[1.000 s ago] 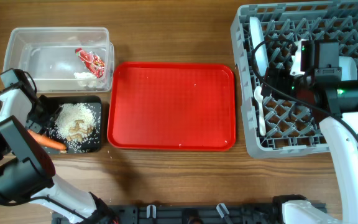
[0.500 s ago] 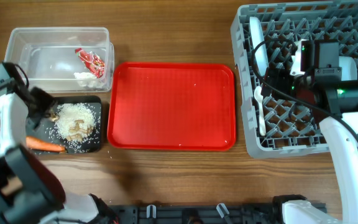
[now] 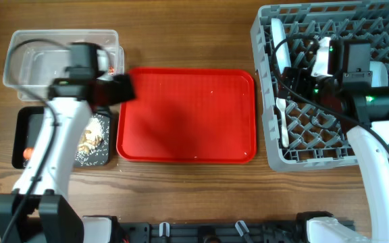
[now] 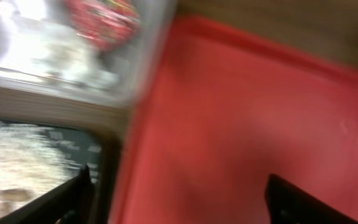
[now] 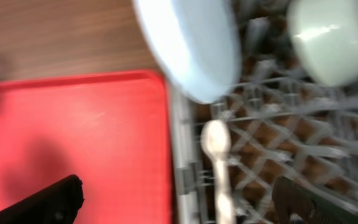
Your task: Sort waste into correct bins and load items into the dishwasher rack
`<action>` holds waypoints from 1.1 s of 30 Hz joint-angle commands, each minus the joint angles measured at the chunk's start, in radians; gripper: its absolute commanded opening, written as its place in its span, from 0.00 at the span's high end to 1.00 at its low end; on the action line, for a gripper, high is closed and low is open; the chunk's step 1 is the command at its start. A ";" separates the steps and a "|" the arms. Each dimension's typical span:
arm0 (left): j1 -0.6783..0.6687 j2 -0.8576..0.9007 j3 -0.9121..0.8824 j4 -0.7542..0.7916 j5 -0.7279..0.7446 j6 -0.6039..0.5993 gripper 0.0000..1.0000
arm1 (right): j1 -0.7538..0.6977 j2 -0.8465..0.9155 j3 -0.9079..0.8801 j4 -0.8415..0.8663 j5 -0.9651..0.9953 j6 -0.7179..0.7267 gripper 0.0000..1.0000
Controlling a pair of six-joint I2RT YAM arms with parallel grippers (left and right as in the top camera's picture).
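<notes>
- The dishwasher rack (image 3: 377, 20) fills the table's right side, and the right arm reaches over it.
- The red tray (image 3: 188, 115) lies in the middle, between the rack and the two bins.
- The clear tub (image 3: 26, 47) sits far left, with the black tray (image 3: 20, 128) just in front of it.
- The right gripper (image 5: 179, 202) hangs over the rack's left wall, fingers spread wide and empty.
- The left gripper (image 4: 176, 199) hangs over the red tray's left edge. Its view is blurred, but we see the fingers wide apart with nothing between them.
- The light blue plate (image 5: 191, 43) stands on edge in the rack, beyond the right gripper.
- A pale bowl (image 5: 334, 37) sits farther into the rack.
- The white spoon (image 5: 217, 140) lies in the rack, just ahead of the right gripper's open fingers.
- The red-and-white wrapper (image 4: 104, 18) lies in the tub, ahead and left of the left gripper.
- The rice scraps (image 4: 17, 149) lie in the black tray.
- The carrot (image 3: 27, 154) shows at that tray's near left, partly hidden by the arm.
</notes>
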 commanded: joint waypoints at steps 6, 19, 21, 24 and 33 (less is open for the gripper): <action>-0.108 0.010 0.008 -0.335 0.046 0.011 0.00 | -0.002 0.059 0.004 -0.172 -0.179 -0.088 0.00; -0.109 -0.248 -0.110 -0.366 0.075 0.011 0.00 | -0.002 -0.220 -0.169 -0.145 -0.064 -0.025 0.00; -0.109 -0.377 -0.183 -0.277 0.074 0.013 0.00 | -0.002 -0.338 -0.246 -0.069 -0.057 -0.024 0.00; -0.108 -0.654 -0.350 -0.102 0.045 0.012 0.00 | -0.002 -0.595 -0.374 0.033 0.065 0.051 0.00; -0.109 -1.132 -0.475 -0.040 0.045 0.011 0.00 | -0.002 -0.934 -0.428 0.050 0.123 0.239 0.00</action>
